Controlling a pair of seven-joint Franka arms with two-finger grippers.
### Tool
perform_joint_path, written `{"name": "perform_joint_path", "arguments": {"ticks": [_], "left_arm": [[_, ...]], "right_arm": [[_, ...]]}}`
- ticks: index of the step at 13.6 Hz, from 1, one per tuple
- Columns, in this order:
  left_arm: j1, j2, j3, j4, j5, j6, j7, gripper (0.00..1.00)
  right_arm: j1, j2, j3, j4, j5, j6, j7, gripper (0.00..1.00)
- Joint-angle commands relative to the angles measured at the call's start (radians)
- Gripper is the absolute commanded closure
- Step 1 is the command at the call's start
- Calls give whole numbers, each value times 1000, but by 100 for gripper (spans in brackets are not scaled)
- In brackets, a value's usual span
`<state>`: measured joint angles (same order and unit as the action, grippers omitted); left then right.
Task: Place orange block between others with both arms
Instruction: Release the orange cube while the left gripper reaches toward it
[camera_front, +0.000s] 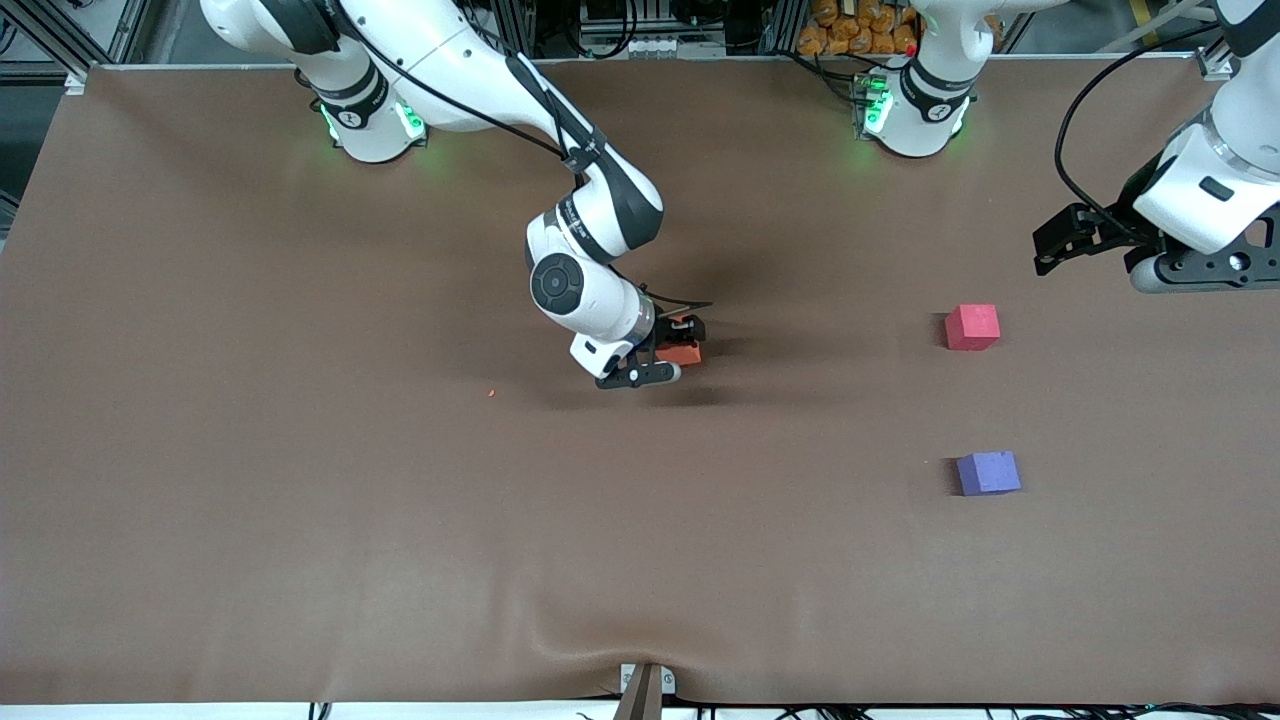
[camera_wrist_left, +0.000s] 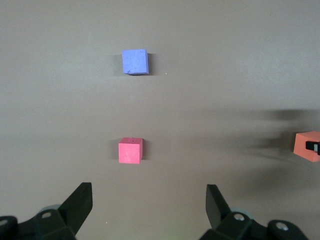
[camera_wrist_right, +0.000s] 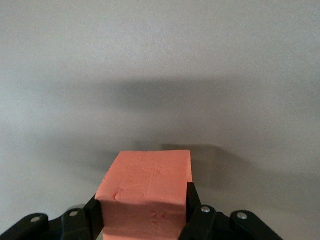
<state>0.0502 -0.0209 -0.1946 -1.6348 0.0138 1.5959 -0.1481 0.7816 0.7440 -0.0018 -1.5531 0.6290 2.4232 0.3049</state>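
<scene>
The orange block (camera_front: 683, 351) (camera_wrist_right: 147, 192) is low at the middle of the brown table, and my right gripper (camera_front: 672, 352) (camera_wrist_right: 143, 200) is opening around it, a finger on each side. It also shows in the left wrist view as the orange block (camera_wrist_left: 307, 146). The pinkish-red cube (camera_front: 972, 327) (camera_wrist_left: 130, 150) and the purple-blue cube (camera_front: 988, 473) (camera_wrist_left: 135, 61) lie toward the left arm's end, the purple-blue one nearer the front camera, with a bare gap between them. My left gripper (camera_front: 1047, 250) (camera_wrist_left: 149, 192) hangs open and holds nothing, up in the air over that end of the table.
A tiny orange crumb (camera_front: 491, 393) lies on the cloth toward the right arm's end. A metal bracket (camera_front: 645, 685) sits at the table's front edge, where the cloth wrinkles. The two arm bases (camera_front: 372, 125) (camera_front: 915, 115) stand along the edge farthest from the camera.
</scene>
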Motion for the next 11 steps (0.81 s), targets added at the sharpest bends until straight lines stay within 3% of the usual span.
{"name": "perform_joint_path", "arguments": {"ticks": [1,4,8,11], "left_arm": [[-13,21,-11,-5,-15,29,4,0],[-21,68,-40,-5,-15,55,-2,0],[-36,172,-107,0,-14,111,-82,0],[-139,258,-129,-3,1,194,-284,0]], "right_arm": [[2,2,-12,28,26,-7,4,0],[-34,-60,-12,24,17,-56,-3,0],[-186,-263,-12,25,-18,-445,2,0],[-319,-453,-4,28,-248,-724,-4,0]]}}
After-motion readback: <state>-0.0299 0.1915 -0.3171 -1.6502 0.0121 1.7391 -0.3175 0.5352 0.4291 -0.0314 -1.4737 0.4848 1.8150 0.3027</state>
